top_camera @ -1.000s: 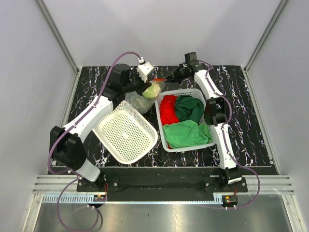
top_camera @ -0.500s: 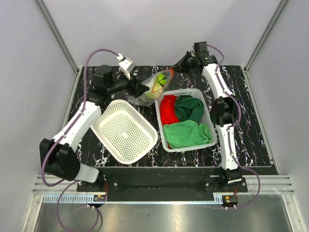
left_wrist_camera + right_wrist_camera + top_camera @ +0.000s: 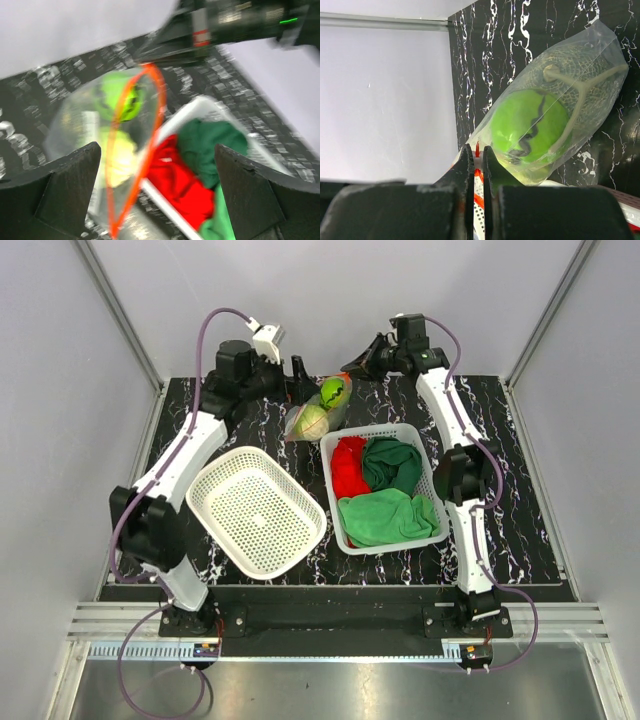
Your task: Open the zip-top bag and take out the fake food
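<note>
The clear zip-top bag [image 3: 305,428] hangs slanting from my right gripper [image 3: 352,368] at the back of the table. In the right wrist view that gripper [image 3: 476,149] is shut on the bag's red-orange zip strip. The fake food is inside the bag [image 3: 600,45]: a bright green ball [image 3: 530,125], a grey-green netted piece [image 3: 580,65], and a pale yellow-green ball [image 3: 312,423]. My left gripper [image 3: 298,375] is open just left of the bag, holding nothing. In its wrist view the gripper [image 3: 157,190] faces the bag's gaping orange-rimmed mouth [image 3: 135,150].
An empty white perforated basket [image 3: 215,480] lies at front left. A second white basket [image 3: 380,428] right of the bag holds a red cloth [image 3: 347,468] and green cloths [image 3: 390,515]. Grey walls close in the back and sides.
My left gripper let go of the bag, opened wide and drew back toward the rear left. The bag's mouth now gapes, held only by the right gripper, which rose toward the back.
</note>
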Available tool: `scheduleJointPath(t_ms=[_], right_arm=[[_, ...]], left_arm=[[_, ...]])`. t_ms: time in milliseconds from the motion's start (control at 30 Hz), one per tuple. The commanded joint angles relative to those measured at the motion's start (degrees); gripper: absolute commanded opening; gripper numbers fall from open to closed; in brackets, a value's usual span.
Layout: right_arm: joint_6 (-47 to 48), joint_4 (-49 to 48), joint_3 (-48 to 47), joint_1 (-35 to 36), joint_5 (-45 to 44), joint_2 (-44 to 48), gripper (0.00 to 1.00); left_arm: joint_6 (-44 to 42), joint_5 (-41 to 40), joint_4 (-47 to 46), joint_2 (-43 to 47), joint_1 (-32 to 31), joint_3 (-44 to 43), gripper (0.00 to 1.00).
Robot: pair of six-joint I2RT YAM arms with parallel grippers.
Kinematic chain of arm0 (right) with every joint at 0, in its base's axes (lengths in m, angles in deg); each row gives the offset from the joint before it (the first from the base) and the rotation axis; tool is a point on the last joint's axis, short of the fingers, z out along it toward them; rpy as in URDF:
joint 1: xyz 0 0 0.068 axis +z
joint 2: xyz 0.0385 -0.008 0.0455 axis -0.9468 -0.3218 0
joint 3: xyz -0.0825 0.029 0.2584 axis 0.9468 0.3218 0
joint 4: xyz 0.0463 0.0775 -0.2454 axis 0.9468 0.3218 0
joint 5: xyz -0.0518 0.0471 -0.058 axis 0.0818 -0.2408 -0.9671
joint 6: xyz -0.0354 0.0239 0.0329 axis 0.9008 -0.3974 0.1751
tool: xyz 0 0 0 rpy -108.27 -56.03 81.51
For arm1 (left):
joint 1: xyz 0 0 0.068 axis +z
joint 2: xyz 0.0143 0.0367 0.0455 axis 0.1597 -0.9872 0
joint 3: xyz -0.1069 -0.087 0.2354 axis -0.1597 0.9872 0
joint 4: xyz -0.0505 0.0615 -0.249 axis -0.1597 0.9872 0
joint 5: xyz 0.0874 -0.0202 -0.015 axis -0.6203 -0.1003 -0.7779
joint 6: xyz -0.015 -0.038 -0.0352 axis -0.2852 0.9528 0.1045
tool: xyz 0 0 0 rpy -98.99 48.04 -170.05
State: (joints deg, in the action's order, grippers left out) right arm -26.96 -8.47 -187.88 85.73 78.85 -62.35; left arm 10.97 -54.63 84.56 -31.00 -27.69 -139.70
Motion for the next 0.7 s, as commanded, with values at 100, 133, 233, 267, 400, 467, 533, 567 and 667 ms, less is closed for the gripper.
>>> scheduleJointPath(t_ms=[100, 133, 233, 267, 400, 467, 533, 567, 667], right_arm=[[1.5, -2.1, -1.5, 0.3, 3.6, 3.4, 0.02], [1.6, -1.8, -1.4, 0.4, 3.6, 3.6, 0.03], [1.8, -0.4, -1.3, 0.3, 3.7, 3.7, 0.08], [2.0, 0.1, -1.7, 0.3, 3.8, 3.6, 0.14], [2.6, 4.7, -2.7, 0.3, 3.4, 3.2, 0.32], [3.6, 8.7, -5.0, 0.2, 1.5, 2.5, 0.43], [5.3, 16.8, -6.8, 0.2, -0.9, 2.4, 0.59], [7.1, 18.7, -6.2, 0.3, -2.8, 3.4, 0.64], [11.7, 22.6, -1.4, 1.4, -5.7, 7.8, 0.74]], left_arm=[[-6.3, -6.1, 13.1, -12.6, -0.2, -12.9, 0.99], [-6.7, -6.3, 13.8, -13.7, -0.2, -13.4, 0.99], [-7.2, -7.1, 16.3, -17.2, -0.1, -15.7, 0.98], [-7.2, -6.9, 16.7, -18.8, -0.1, -16.3, 0.96], [-3.5, -4.3, 18.5, -23.0, 0.1, -19.9, 0.54], [-1.0, -3.3, 18.6, -23.8, 0.7, -20.6, 0.12], [2.6, -3.4, 17.4, -23.5, 0.9, -19.1, 0.00], [3.4, -3.4, 16.4, -22.4, 0.9, -18.4, 0.00], [6.4, -3.7, 13.1, -20.6, 0.9, -16.2, 0.00]])
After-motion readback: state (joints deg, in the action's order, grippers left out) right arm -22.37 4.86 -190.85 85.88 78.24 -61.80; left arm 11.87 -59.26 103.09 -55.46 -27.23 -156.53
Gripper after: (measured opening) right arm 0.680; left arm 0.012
